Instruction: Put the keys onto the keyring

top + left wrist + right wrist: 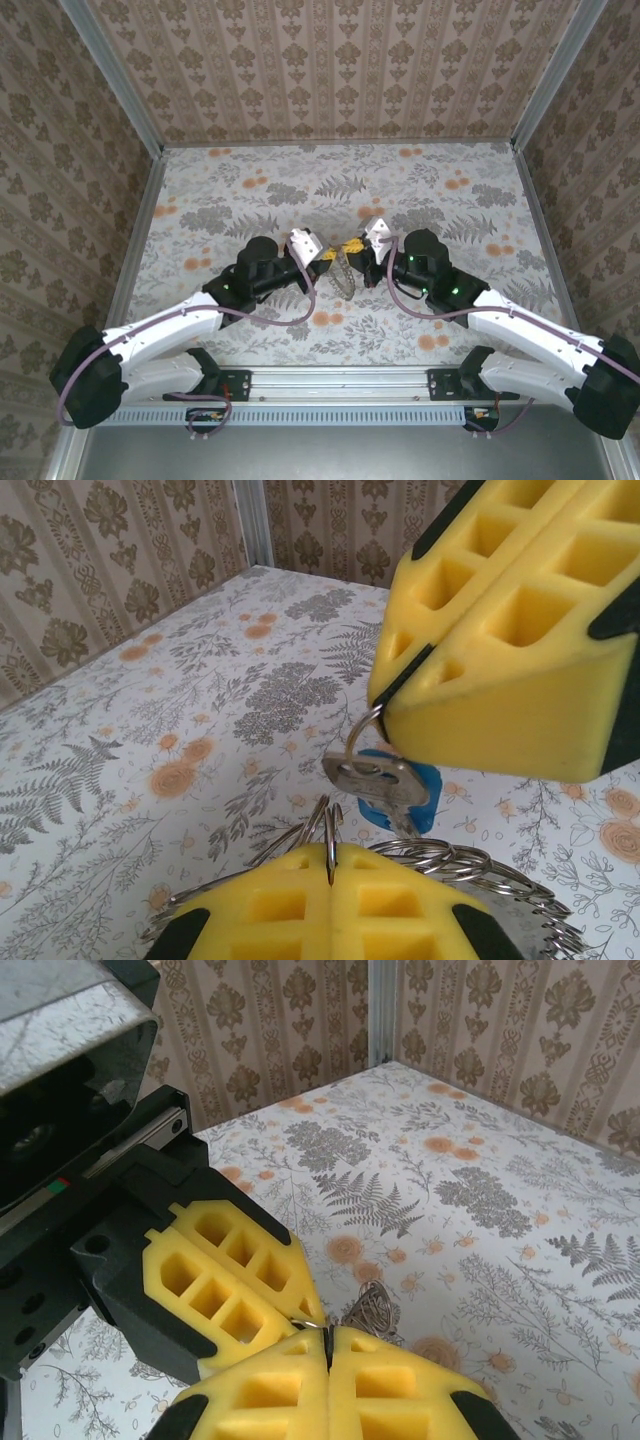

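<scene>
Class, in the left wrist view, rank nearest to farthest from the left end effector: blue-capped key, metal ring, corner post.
1. Metal ring: pinched in the left end effector, bottom centre.
2. Blue-capped key: just above, right of centre.
3. Corner post: far back, top left.

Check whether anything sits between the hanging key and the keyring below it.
Nothing visible does. The key hangs from the shut right gripper, just above the keyring pinched in the left gripper. Only open air separates them.
</scene>
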Available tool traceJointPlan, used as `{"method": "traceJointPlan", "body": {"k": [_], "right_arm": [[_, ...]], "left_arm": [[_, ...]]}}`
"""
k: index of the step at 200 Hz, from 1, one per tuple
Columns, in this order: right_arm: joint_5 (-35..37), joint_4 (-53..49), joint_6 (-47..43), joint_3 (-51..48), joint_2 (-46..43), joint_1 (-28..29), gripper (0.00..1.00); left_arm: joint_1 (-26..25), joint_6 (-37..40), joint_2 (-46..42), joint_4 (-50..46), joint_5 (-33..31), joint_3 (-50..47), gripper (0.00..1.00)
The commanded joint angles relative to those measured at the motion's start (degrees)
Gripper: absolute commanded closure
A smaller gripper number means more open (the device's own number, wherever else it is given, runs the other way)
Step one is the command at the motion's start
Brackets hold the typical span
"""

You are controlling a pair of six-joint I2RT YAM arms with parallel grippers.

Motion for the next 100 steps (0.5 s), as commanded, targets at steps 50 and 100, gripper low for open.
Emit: {"method": "traceJointPlan", "body": {"k": [50,100], "right_arm": [[0.3,1.2,1.0,-0.9,1.3,1.0,1.0],[2.8,0.8,1.5,-0.4,1.6,1.2,1.0]], "left_arm": [[-1.2,-2.2,0.5,4.4,-1.2,1.9,1.0],[-1.7,-1.4,1.2,4.0,-1.3,2.8,1.0]]}}
